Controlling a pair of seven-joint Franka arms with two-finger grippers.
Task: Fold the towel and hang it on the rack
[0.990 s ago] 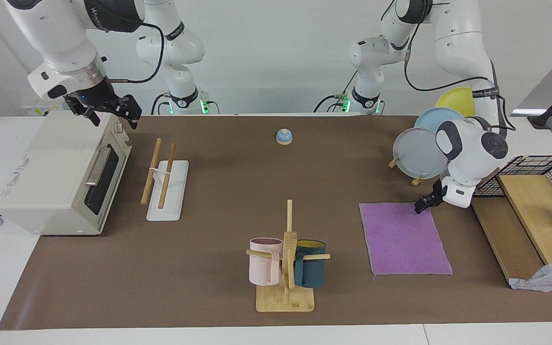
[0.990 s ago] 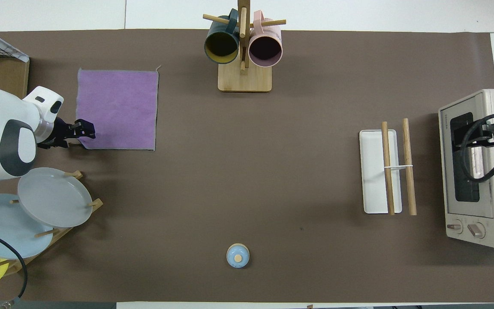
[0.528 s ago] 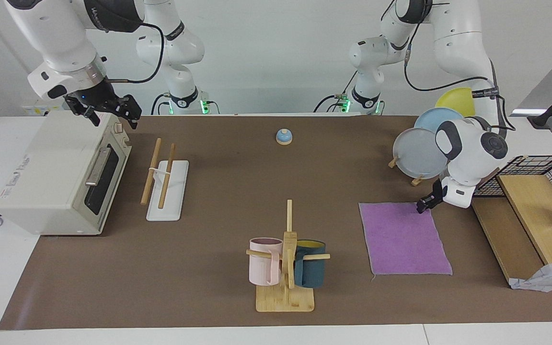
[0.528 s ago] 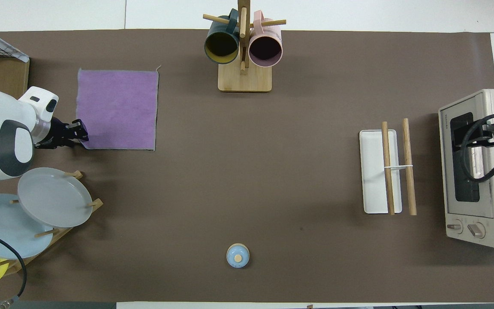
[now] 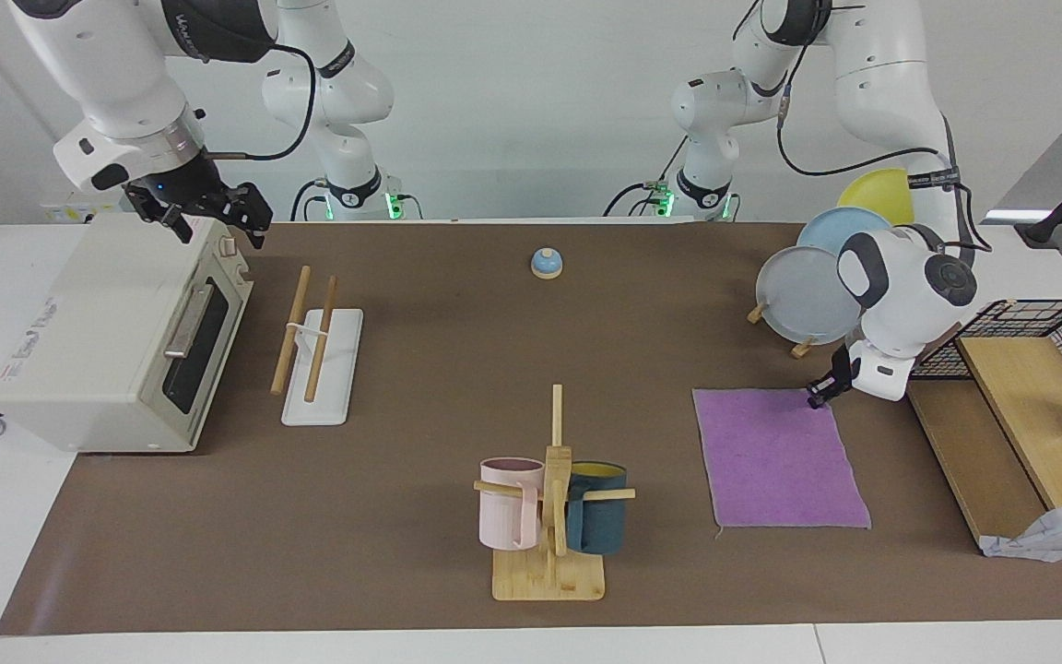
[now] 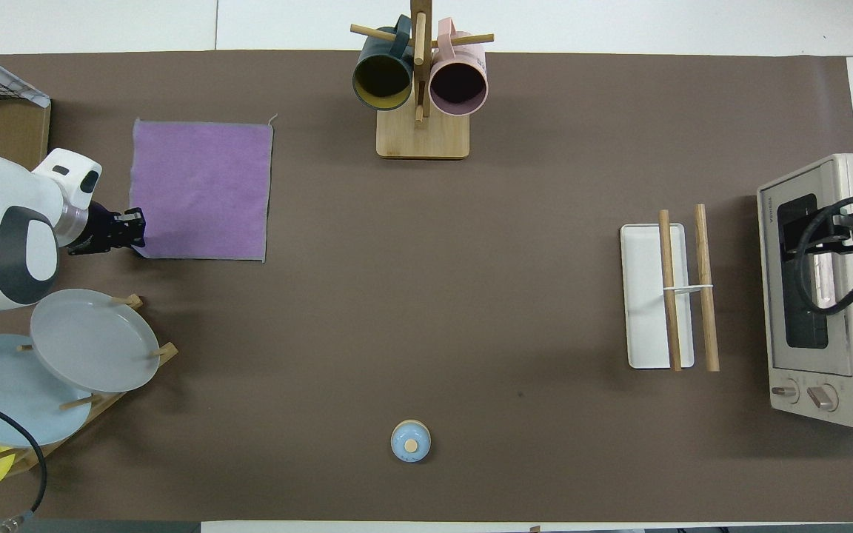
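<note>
Left gripper [image 5: 817,397]: low at the towel's corner nearest the robots and the left arm's end; its tips [image 6: 134,226] meet the cloth edge there. Whether the fingers are parted or closed on the cloth cannot be told.
Right gripper [image 5: 208,210]: up over the oven's top, toward the right arm's end; this arm waits. Fingers spread apart, nothing between them.
Towel [image 5: 778,456]: flat, unfolded, purple face up, on the mat near the left arm's end. Roughly square, so no clear long axis; its edges run close to parallel with the table's edges, slightly skewed. The corner at the gripper looks a little pulled in [image 6: 146,248].
Rack [image 5: 314,355]: on the mat toward the right arm's end, just beside the oven's door side, well apart from the towel. Its two rods run from the robots' edge toward the table's outer edge, along the length of its white base [image 6: 645,296].
Oven [image 5: 112,337]: at the right arm's end, partly off the mat, door facing the rack.
Mug tree [image 5: 551,498]: midway along the table's outer edge, a pink mug [image 5: 508,503] and a dark blue mug [image 5: 597,518] hung on it.
Plate stand [image 6: 64,370]: corner by the left arm's base, holding grey, blue and yellow plates.
Bell [image 5: 546,263]: small, blue, mid-table near the robots' edge.
Surface: brown mat [image 6: 426,296] over a white tabletop; white wall at the robots' backs.
</note>
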